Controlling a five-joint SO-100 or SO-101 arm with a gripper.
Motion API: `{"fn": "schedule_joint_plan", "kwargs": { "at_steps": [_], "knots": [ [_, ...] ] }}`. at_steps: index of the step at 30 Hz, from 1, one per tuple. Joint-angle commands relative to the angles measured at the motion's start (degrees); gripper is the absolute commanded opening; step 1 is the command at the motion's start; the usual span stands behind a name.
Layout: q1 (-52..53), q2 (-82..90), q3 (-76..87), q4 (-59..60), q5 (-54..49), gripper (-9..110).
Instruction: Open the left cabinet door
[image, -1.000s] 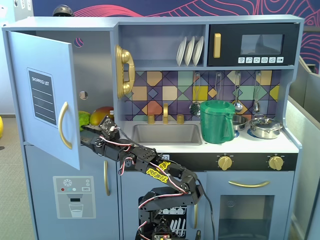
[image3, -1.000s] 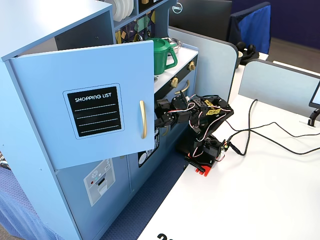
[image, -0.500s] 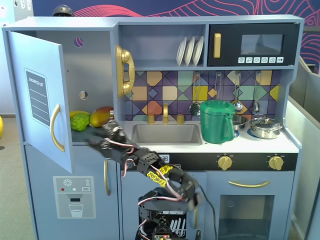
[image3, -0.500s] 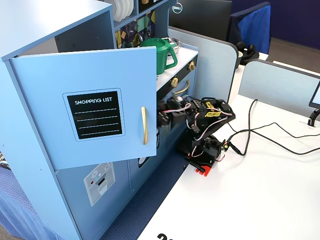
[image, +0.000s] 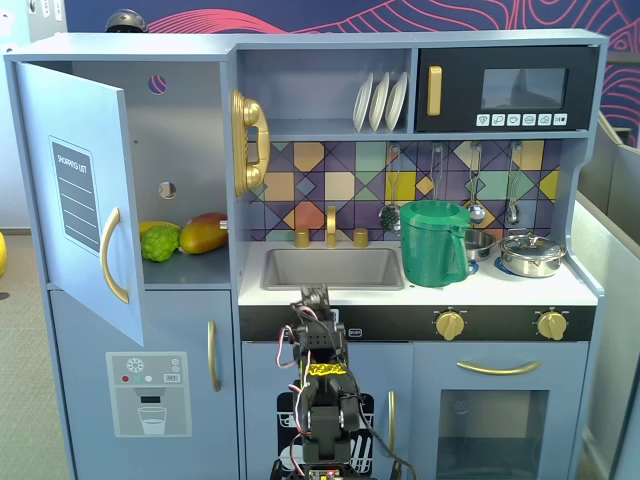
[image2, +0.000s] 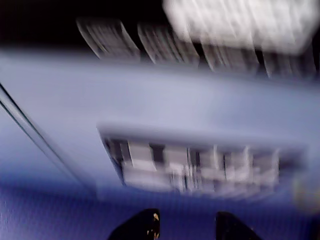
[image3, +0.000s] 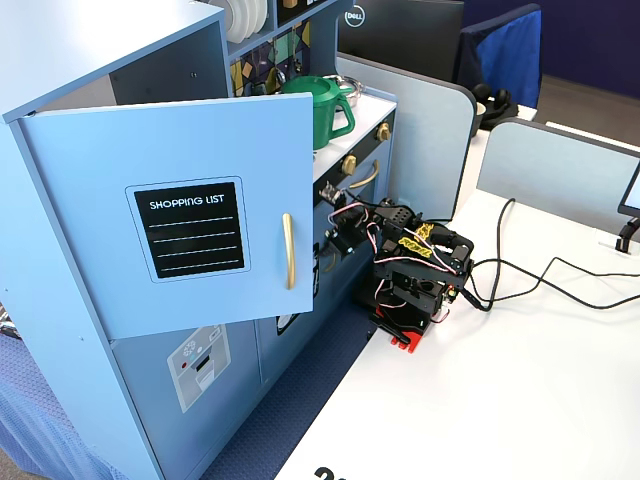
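Note:
The left cabinet door (image: 80, 190), light blue with a black "SHOPPING LIST" panel and a curved gold handle (image: 112, 257), stands swung wide open. It also shows in the other fixed view (image3: 190, 220) with its handle (image3: 288, 250). The arm is folded low in front of the sink, well to the right of the door and apart from it. My gripper (image: 315, 297) angles down toward the kitchen front and holds nothing. The blurred wrist view shows its two dark fingertips (image2: 142, 225) apart, with blue panel between them; the gripper (image2: 185, 227) is open.
Inside the open cabinet lie a mango (image: 203, 233) and a green fruit (image: 158, 241). Below is the water-dispenser door (image: 150, 390). A green pitcher (image: 432, 243) stands by the sink (image: 330, 268). Cables (image3: 540, 285) trail over the white table.

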Motion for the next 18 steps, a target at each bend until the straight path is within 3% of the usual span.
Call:
{"fn": "schedule_joint_plan", "kwargs": {
  "at_steps": [1, 18],
  "knots": [
    [3.43, 0.62, 2.64, 5.54, 3.34, 6],
    [6.24, 7.91, 6.33, 27.95, 6.33, 4]
  ]
}}
